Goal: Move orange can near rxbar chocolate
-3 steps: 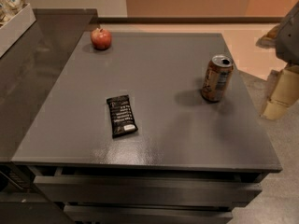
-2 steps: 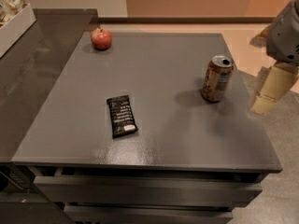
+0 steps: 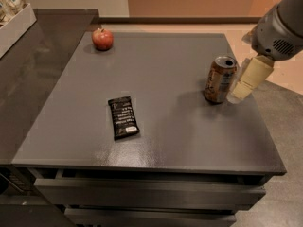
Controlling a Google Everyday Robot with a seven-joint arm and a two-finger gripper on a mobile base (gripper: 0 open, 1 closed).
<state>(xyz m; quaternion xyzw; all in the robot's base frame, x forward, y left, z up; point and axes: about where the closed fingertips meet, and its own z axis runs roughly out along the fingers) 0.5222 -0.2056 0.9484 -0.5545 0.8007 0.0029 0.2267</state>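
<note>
The orange can (image 3: 220, 79) stands upright on the right side of the grey table (image 3: 170, 70), its silver top with the pull-tab opening facing up. The rxbar chocolate (image 3: 123, 117), a flat black wrapper with white lettering, lies left of centre toward the front edge, well apart from the can. My gripper (image 3: 239, 92) comes in from the upper right on a grey arm (image 3: 279, 30). Its cream-coloured end sits just right of the can, close to its side, well above the table. I cannot tell if it touches the can.
A red apple (image 3: 102, 39) sits at the table's back left corner. A darker counter (image 3: 28, 74) adjoins on the left, with a white box (image 3: 14, 25) at its far end. Drawers (image 3: 142, 193) run under the table's front edge.
My gripper has moved left and down, from off the table's right edge to right beside the can. The can, bar and apple have not moved.
</note>
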